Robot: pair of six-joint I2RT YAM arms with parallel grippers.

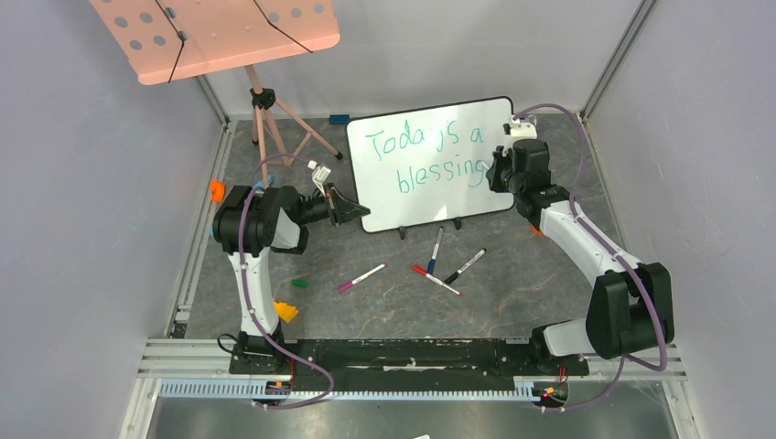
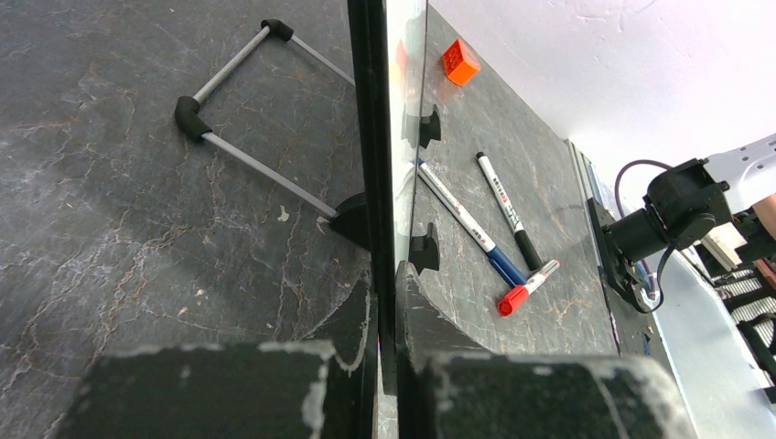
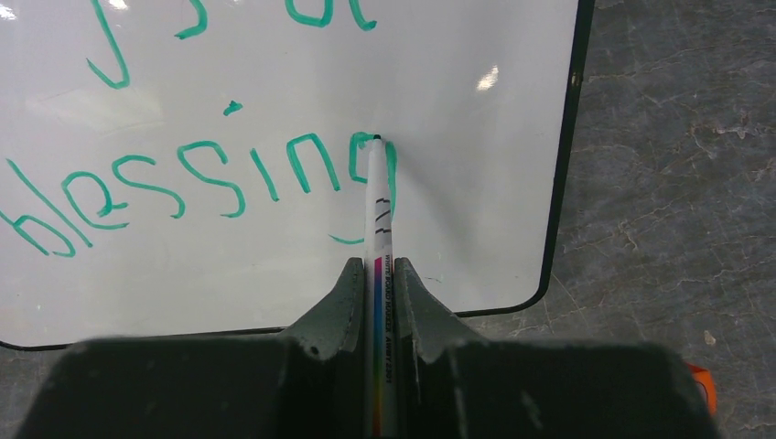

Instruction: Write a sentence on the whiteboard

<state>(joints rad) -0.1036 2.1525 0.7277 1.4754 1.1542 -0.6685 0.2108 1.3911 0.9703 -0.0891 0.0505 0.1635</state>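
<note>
Left arm [image 1: 261, 224]'s jaws clamp the whiteboard [image 1: 430, 206]'s lower-left edge on the worktop [image 1: 512, 283] while right arm [image 1: 558, 219]'s jaws grip a marker [image 3: 377, 197], tip on the sentence [image 1: 439, 174]'s final letter near the board's lower-right corner; light, steady pressure should finish it cleanly.

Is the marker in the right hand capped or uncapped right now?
Uncapped. The marker shows a bare dark tip resting against the whiteboard, with no cap over it.
</note>
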